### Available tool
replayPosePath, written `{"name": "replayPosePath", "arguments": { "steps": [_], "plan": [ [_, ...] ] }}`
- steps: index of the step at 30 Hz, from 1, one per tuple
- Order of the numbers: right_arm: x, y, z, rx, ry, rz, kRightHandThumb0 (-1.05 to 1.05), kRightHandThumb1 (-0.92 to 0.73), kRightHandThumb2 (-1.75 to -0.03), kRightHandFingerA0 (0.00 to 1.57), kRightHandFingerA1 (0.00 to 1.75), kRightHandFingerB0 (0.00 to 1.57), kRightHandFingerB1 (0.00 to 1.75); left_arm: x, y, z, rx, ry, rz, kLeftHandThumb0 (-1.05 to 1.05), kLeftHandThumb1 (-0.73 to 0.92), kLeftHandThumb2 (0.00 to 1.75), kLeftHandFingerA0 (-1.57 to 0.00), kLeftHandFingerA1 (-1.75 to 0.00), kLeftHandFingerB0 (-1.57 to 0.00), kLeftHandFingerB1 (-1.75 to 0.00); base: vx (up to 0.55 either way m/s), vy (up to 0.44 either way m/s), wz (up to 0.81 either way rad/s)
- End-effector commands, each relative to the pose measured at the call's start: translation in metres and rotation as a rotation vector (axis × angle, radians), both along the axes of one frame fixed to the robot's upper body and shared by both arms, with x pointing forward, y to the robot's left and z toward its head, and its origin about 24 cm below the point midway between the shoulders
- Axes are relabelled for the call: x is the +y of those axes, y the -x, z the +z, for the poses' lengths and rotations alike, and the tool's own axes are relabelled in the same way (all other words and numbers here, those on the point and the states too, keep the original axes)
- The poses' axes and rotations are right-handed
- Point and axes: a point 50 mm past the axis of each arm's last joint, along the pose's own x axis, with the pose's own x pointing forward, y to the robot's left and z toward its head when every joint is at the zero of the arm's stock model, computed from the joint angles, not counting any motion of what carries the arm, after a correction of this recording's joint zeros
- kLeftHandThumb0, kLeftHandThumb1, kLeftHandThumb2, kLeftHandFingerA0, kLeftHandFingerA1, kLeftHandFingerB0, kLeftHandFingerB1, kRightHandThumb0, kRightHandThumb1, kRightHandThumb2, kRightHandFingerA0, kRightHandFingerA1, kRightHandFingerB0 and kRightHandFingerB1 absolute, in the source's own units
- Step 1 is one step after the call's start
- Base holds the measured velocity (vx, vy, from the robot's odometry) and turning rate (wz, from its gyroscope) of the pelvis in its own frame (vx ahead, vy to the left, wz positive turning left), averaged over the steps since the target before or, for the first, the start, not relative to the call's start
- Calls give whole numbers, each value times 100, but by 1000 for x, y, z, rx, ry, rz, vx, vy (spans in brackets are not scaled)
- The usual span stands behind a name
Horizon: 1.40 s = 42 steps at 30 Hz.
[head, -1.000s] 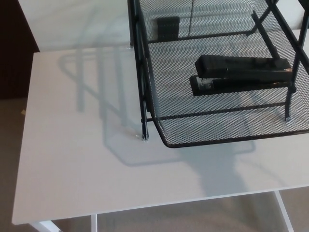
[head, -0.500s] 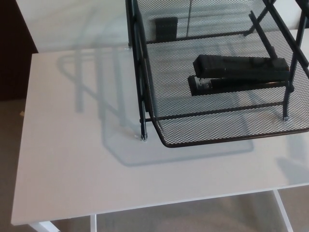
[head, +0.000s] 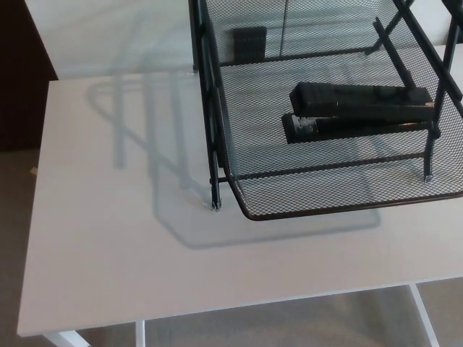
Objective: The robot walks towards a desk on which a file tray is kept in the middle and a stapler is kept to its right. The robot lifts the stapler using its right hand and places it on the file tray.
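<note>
The long black stapler (head: 359, 112) lies in the black wire-mesh file tray (head: 304, 214) on the white counter (head: 108, 238); my hands do not show, so I cannot tell their state.

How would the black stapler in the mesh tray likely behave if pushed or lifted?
The stapler looks rigid and blocky, so it probably won't flex or roll. Lying flat on its long base in the mesh tray, it seems unlikely to tip.
</note>
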Motion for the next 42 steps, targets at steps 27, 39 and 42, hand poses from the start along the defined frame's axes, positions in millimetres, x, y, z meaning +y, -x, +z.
{"name": "replayPosePath", "arguments": {
  "steps": [27,39,42],
  "plan": [
    [-4,32,-107,466,-438,84,-70,-65,-59,14,57,20,34,12,4,12,-38,-1,52,-55,91,66,-31,-43,-23,-35,0,0,0],
    [0,26,-107,640,-286,294,-80,-53,-90,14,57,12,43,13,2,13,-5,-25,-4,-55,91,66,-33,-45,-26,-38,0,0,0],
    [0,25,-107,649,-256,300,-80,-70,-62,17,53,21,30,14,1,14,-11,-14,12,-55,91,66,-31,-46,-24,-37,0,0,0]
  ]
}}
